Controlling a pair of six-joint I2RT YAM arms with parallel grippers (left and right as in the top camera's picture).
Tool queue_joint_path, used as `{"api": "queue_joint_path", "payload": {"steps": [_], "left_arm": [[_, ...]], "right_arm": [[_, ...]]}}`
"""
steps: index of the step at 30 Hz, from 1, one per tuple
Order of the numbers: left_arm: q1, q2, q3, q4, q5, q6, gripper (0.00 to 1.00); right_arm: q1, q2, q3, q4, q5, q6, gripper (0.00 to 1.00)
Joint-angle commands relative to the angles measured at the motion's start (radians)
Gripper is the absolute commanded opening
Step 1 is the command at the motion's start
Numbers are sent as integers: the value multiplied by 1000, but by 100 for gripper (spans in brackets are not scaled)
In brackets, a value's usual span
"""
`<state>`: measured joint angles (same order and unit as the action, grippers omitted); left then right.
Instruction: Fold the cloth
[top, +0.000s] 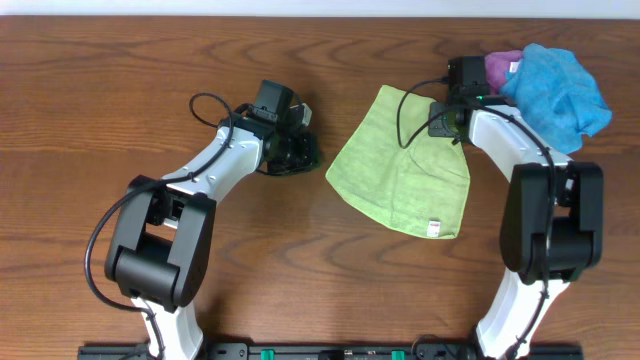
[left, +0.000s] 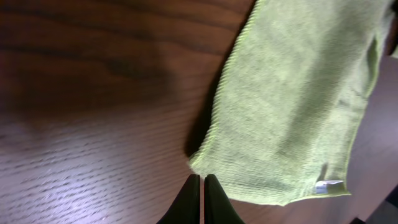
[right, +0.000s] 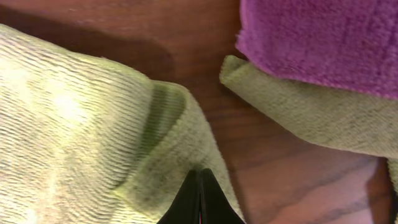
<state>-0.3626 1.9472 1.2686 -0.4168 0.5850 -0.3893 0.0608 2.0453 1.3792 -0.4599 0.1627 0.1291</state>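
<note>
From overhead, the cloth (top: 405, 170) lies spread on the wooden counter (top: 100, 80) between the two arms, one corner pointing toward the robot's left and its white tag (top: 434, 228) near the corner closest to the base. It is not yet folded. The right hand (top: 447, 128) sits low on the cloth's far right corner, just beside a blue cloth (top: 555, 90) and a purple cloth (top: 500, 68). The left hand (top: 300, 150) hovers over bare wood, near the cloth's left corner but apart from it.

In the left wrist view, the left hand (left: 202, 199) has its fingers pressed together with nothing between them. Their tips are just short of the nearest corner of the cloth (left: 292, 99), and the tag (left: 328, 185) shows along the lower edge.

In the right wrist view, the right hand (right: 200, 199) is closed tight. The cloth (right: 81, 124) puckers into a raised ridge that runs to its tips, but the hand has not grasped that corner yet. Another yellow-green cloth (right: 311, 115) lies under the purple one (right: 323, 37), close by but separate.

The step in hand looks like the first grasp before a fold. The next move probably calls for the right hand to open and then grasp its corner. It should keep clear of the neighbouring pile so that nothing else drags along. The left hand would need to open before it can take a corner or pin the fabric.
</note>
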Motion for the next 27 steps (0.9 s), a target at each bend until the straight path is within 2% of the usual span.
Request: {"api": "queue_joint_path", "payload": {"steps": [1, 2, 4, 6, 15, 27], "left_arm": [[-1, -20, 19, 20, 72, -1, 6], [-5, -20, 19, 32, 96, -1, 6], [-19, -19, 19, 41, 103, -1, 7], [-35, -19, 19, 40, 92, -1, 9], [-140, 14, 19, 39, -14, -1, 9], [-148, 54, 19, 39, -43, -1, 6]], "right_arm": [[-13, 12, 15, -8, 24, 5, 3], [-13, 11, 15, -9, 24, 5, 14], [-12, 10, 15, -13, 19, 5, 45], [-11, 6, 15, -16, 12, 5, 52], [-8, -7, 15, -60, -82, -20, 57], [41, -39, 15, -82, -80, -135, 57]]}}
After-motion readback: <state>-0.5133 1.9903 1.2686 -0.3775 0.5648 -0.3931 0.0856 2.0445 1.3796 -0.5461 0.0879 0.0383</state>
